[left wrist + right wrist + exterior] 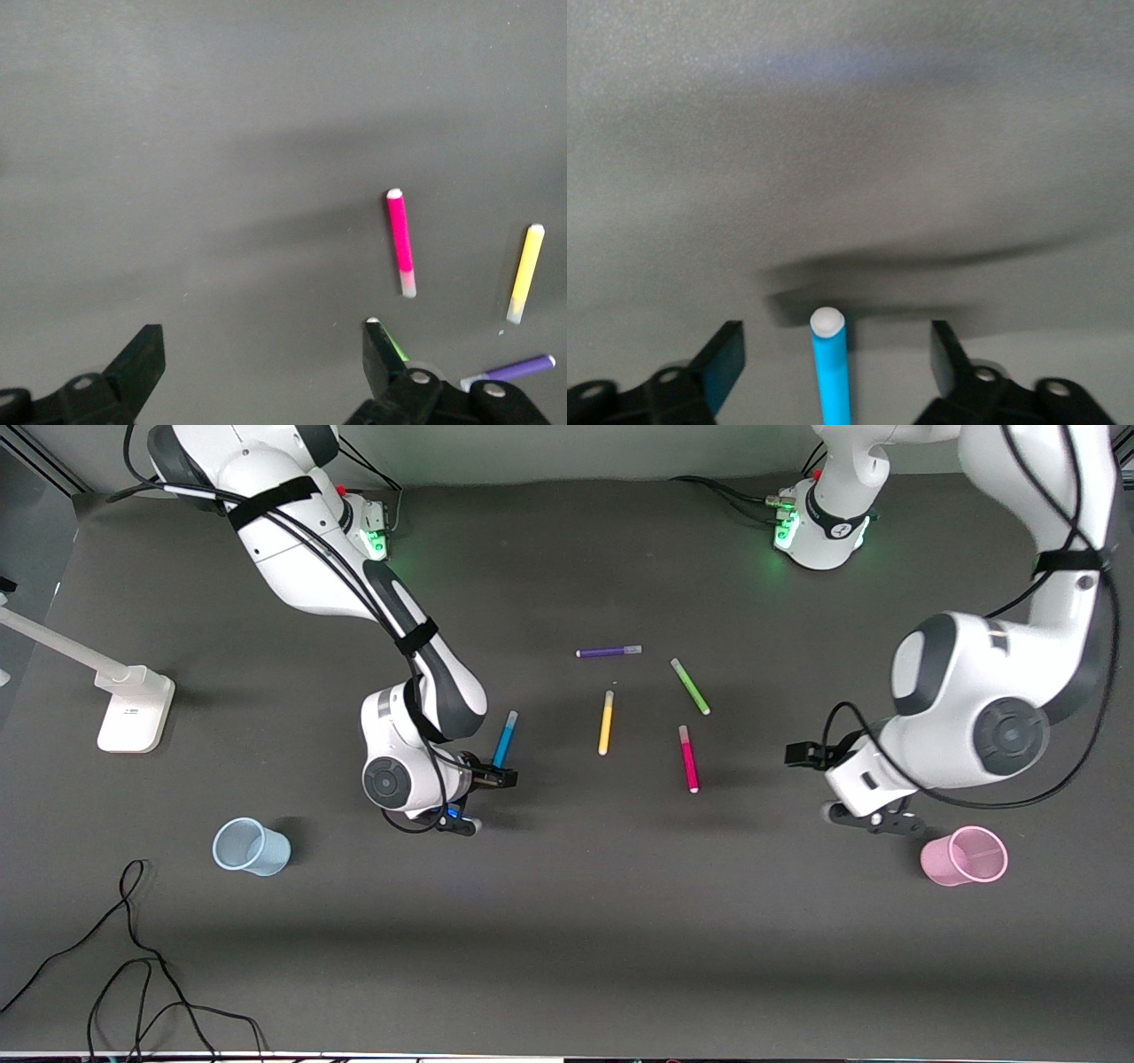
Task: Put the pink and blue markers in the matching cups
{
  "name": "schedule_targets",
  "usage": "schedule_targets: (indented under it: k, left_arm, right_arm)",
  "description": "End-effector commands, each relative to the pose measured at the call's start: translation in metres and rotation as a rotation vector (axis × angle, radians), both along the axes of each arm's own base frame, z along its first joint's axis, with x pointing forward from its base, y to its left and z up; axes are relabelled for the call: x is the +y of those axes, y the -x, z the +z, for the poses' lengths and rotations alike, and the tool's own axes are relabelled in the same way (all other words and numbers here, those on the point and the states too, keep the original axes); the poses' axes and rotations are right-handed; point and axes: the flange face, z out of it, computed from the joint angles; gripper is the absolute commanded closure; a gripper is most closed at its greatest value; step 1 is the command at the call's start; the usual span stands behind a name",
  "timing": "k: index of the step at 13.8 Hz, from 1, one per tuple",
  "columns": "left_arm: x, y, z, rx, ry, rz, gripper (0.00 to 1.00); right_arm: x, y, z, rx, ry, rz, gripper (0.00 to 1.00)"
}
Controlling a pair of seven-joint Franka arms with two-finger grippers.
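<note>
A bright blue marker (506,740) with a pale cap lay on the dark grey table (567,921), at nine o'clock from a yellow pen (606,723). A magenta-pink marker (688,759) with a white tip lay at four o'clock from the yellow one, a light green pen (690,686) at two o'clock and a purple pen (609,652) at twelve. The cups were translucent pale blue (252,847) and pink (964,856). Both arms were white with black-fingered grippers.
</note>
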Motion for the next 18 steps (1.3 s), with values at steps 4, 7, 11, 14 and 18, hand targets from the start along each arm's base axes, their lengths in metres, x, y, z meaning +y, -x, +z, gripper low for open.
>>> schedule_targets:
  k: [4,7,11,14,18]
  left_arm:
    - [-0.083,0.012,-0.033,-0.027,-0.031,0.118,0.01]
    - [-0.108,0.014,-0.076,-0.030,-0.039,0.180,0.01]
    - [-0.138,0.036,-0.128,-0.057,-0.041,0.200,0.02]
    - [-0.139,0.052,-0.152,-0.035,-0.057,0.186,0.03]
    - [-0.143,0.077,-0.163,-0.002,-0.079,0.164,0.11]
  right_arm:
    - [0.025,0.009,0.000,0.018,-0.001,-0.050,0.20]
    - [0.029,0.011,0.001,0.018,0.000,-0.048,0.48]
    - [0.027,0.011,0.000,0.019,0.003,-0.048,0.76]
    - [0.024,0.009,0.001,0.018,0.002,-0.050,0.92]
    - [0.022,0.003,0.015,0.006,-0.005,-0.056,1.00]
